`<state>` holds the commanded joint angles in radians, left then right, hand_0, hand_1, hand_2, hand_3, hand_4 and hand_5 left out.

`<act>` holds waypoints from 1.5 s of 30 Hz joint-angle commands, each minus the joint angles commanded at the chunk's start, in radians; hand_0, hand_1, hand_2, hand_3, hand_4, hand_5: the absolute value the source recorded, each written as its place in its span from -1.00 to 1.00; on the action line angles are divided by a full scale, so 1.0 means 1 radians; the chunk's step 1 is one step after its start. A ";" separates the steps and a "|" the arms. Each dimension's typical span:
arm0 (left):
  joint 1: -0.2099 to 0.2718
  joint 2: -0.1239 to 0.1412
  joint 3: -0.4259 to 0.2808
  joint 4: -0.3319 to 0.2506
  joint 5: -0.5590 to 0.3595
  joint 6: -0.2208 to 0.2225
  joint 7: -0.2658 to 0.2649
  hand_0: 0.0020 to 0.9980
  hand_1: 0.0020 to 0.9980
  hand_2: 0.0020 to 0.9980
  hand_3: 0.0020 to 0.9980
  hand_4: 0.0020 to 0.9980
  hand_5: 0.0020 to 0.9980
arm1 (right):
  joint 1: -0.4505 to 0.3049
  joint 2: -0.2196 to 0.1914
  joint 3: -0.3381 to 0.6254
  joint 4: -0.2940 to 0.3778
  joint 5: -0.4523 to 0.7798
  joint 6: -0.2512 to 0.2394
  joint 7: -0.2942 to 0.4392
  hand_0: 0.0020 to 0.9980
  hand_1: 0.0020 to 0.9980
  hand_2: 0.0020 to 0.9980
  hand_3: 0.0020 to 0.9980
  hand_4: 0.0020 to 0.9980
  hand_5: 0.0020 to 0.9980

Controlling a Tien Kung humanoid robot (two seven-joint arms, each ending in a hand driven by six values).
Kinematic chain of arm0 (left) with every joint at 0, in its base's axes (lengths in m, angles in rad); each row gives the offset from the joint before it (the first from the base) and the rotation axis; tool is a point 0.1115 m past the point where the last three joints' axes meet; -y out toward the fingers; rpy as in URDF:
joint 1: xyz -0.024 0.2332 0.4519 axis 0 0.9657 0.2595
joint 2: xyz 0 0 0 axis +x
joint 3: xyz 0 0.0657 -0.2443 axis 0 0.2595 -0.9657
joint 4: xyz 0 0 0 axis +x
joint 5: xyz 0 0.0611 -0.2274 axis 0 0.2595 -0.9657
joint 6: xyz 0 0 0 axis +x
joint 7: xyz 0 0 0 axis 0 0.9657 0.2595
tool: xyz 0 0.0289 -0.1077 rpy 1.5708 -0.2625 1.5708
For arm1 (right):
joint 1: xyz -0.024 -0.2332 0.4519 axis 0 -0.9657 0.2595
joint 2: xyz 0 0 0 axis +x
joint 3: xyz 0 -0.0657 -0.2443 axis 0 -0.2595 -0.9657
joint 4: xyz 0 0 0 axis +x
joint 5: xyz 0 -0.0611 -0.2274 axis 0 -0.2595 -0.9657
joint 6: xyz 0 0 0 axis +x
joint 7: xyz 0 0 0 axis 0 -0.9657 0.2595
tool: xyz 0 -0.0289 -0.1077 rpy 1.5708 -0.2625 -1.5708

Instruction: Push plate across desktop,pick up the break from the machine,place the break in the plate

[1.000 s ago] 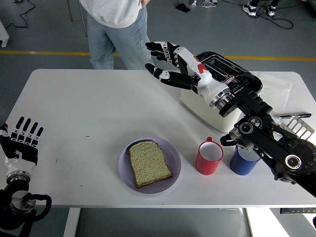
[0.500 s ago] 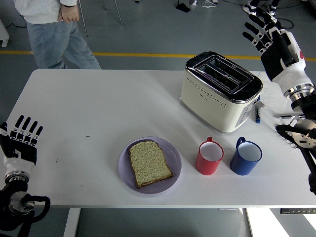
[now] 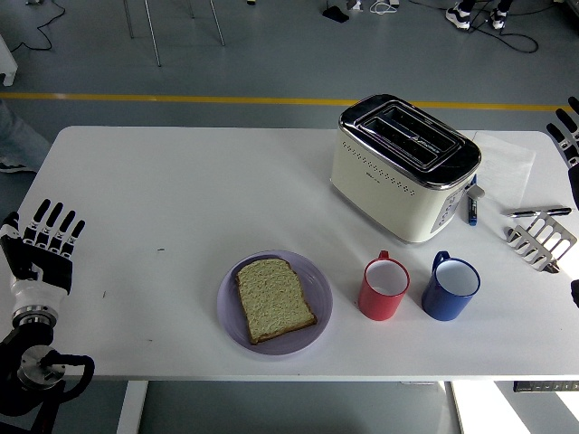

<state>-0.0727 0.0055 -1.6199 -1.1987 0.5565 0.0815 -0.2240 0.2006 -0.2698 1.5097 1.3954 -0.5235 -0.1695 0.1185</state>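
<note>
A slice of bread lies flat in the lilac plate near the table's front edge. The cream toaster stands at the back right with nothing showing in its slots. My left hand rests at the left edge, fingers spread and holding nothing. Only some fingertips of my right hand show at the right edge, spread apart, far from the plate.
A red mug and a blue mug stand right of the plate. A metal rack, a pen and a blue marker lie right of the toaster. A person's leg shows at the far left.
My right arm has pulled back from over the toaster to the right edge, almost out of view. The person has walked off to the left. My left hand rose slightly.
</note>
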 joint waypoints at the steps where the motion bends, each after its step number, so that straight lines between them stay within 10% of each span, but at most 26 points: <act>1: -0.001 0.000 0.001 -0.001 0.000 -0.001 0.000 0.46 0.51 0.58 0.44 0.13 1.00 | -0.005 0.002 0.002 0.000 0.000 0.001 -0.001 0.62 0.52 0.52 0.49 -0.01 0.15; 11: -0.012 0.000 -0.001 0.001 0.009 -0.011 0.006 0.46 0.51 0.58 0.44 0.13 1.00 | -0.121 0.059 0.053 -0.009 -0.021 0.060 -0.051 0.63 0.52 0.53 0.50 -0.01 0.17; 45: -0.035 -0.005 -0.032 -0.004 0.034 -0.042 0.081 0.47 0.52 0.57 0.44 0.14 1.00 | -0.115 0.066 0.032 -0.052 0.001 0.047 -0.043 0.60 0.50 0.51 0.49 -0.02 0.18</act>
<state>-0.1077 0.0000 -1.6515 -1.2024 0.5906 0.0399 -0.1429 0.0861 -0.2036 1.5414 1.3430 -0.5227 -0.1229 0.0751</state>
